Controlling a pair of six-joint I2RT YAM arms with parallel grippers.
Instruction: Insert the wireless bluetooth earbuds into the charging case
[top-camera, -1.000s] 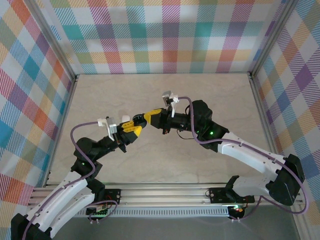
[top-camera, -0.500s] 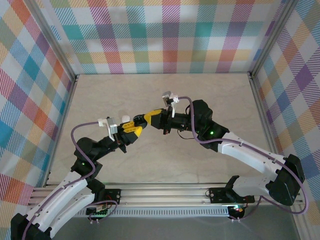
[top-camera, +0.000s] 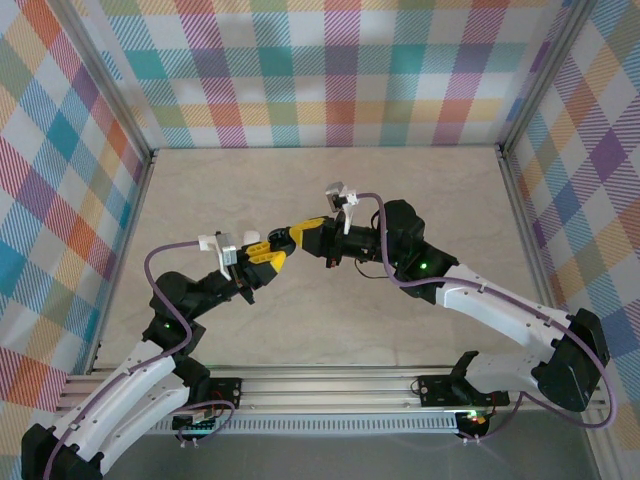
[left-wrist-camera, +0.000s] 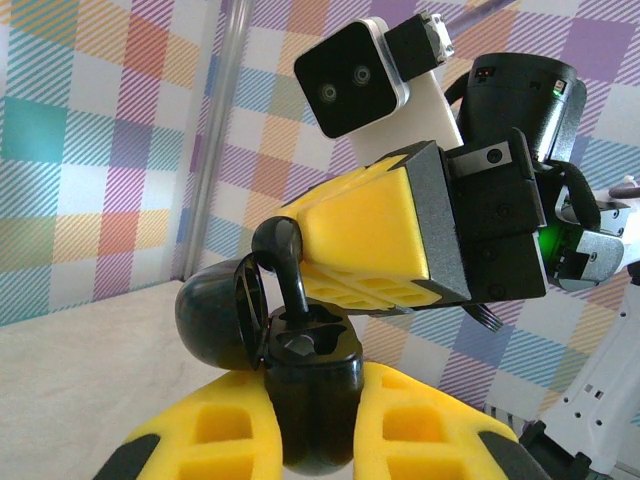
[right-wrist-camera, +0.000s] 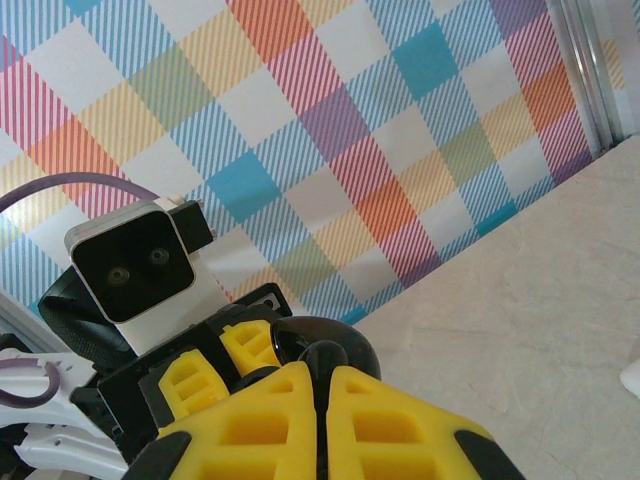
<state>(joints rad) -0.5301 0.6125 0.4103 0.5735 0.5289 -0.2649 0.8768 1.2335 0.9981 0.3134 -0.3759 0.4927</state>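
Top external view: saw the beige marbled table (top-camera: 420, 190) beneath the glossy black plastic charging case (left-wrist-camera: 310, 400). Found the left yellow-padded gripper (left-wrist-camera: 315, 440) clenched around that case's base, lid swung open. Just above the case, found the right yellow-padded gripper (left-wrist-camera: 305, 235) pinching a tiny black stemmed earbud (left-wrist-camera: 290, 275), stem reaching down into the case's open top.

light: bright, even | shadows: soft, faint | focus: sharp overhead, near foam blurred

Bench (top-camera: 330, 180): open surface to rear and both flanks; plaid walls (top-camera: 330, 70) bound three sides; left tool (top-camera: 272, 254) and right tool (top-camera: 293, 238) meet tip-to-tip mid-bench
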